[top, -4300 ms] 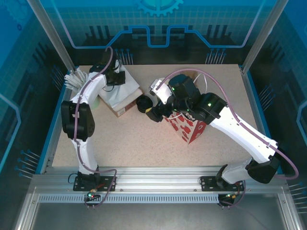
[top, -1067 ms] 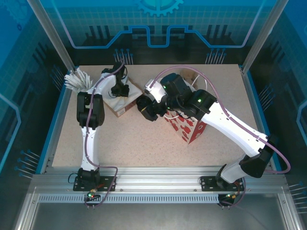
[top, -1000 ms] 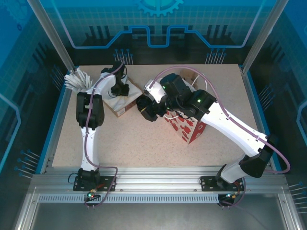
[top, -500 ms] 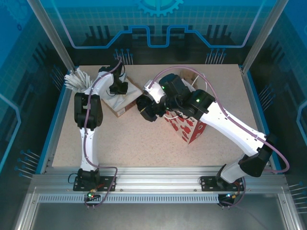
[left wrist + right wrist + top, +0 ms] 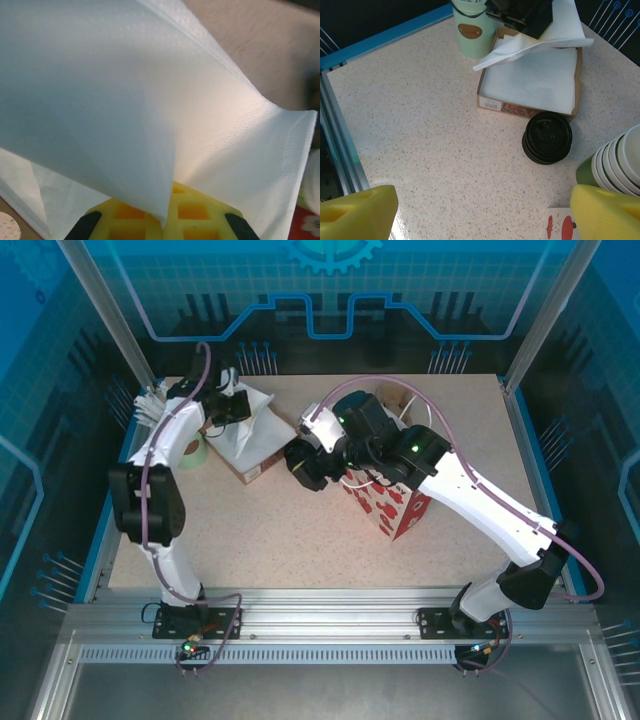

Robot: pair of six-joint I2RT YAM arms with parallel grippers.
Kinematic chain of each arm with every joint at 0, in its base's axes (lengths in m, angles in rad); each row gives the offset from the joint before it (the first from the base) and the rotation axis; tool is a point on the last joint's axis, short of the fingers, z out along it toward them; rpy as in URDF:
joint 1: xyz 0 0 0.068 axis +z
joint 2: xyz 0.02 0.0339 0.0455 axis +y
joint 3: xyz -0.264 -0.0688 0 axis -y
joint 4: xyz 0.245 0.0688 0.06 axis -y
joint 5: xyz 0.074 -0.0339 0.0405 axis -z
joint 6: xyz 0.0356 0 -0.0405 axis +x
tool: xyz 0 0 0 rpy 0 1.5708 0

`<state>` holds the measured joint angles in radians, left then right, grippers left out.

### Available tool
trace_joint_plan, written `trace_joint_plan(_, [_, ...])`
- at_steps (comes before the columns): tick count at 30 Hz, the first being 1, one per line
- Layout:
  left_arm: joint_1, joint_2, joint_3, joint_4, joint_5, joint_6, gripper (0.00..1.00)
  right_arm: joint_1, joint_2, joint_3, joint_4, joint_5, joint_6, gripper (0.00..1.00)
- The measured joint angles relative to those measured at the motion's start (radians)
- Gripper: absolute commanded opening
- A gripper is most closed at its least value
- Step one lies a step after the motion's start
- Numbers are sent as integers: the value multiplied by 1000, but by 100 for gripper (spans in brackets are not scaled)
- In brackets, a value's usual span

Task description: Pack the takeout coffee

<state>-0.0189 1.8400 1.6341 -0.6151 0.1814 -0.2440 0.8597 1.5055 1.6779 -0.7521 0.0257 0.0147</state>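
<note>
A stack of black lids is standing on the counter (image 5: 300, 540), just beside the napkin tray (image 5: 578, 70), not yet packed. The right arm is stretching over the patterned bag (image 5: 395, 510), the right hand (image 5: 482, 215) hovering wide open and empty near the loose lids (image 5: 547, 137). The left arm, reaching over the tray half a second ago, is still over it now, elbow bent. We are seeing the left hand (image 5: 228, 408), lately closing, gripping one napkin (image 5: 150, 100) and lifting it. We are judging this a side item for the bag.
</note>
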Motion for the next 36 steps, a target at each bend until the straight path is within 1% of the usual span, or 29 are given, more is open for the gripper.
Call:
trace_joint_plan(7, [11,-271,-287,264,129,-236,0,-1,-1,0,80,-8,79,90])
trace_joint_plan(10, [-6,-381,-380,365,146,-332,0,-8,0,0,122,-26,139,89])
trace_joint_plan(12, [-38,-455,-437,437,144,-393,0,-16,2,0,164,-43,186,89])
trace_joint_plan(16, [-136,-569,-531,560,127,-506,0,-18,14,-3,243,-76,259,89])
trace_joint_plan(20, [-211,-628,-601,647,88,-600,0,-18,33,-8,278,-94,300,89])
trace_joint_plan(23, [-250,-651,-633,684,53,-660,0,-18,34,-38,293,-86,321,86])
trace_joint_plan(26, [-287,-669,-648,716,14,-701,0,-18,34,-76,310,-79,336,76])
trace_joint_plan(28, [-311,-681,-652,732,-8,-721,0,-18,34,-96,312,-77,343,66])
trace_joint_plan(32, [-340,-691,-657,763,-32,-752,0,-18,34,-113,322,-60,359,50])
trace_joint_plan(36, [-362,-691,-657,779,-55,-761,0,-18,34,-115,328,-33,357,32])
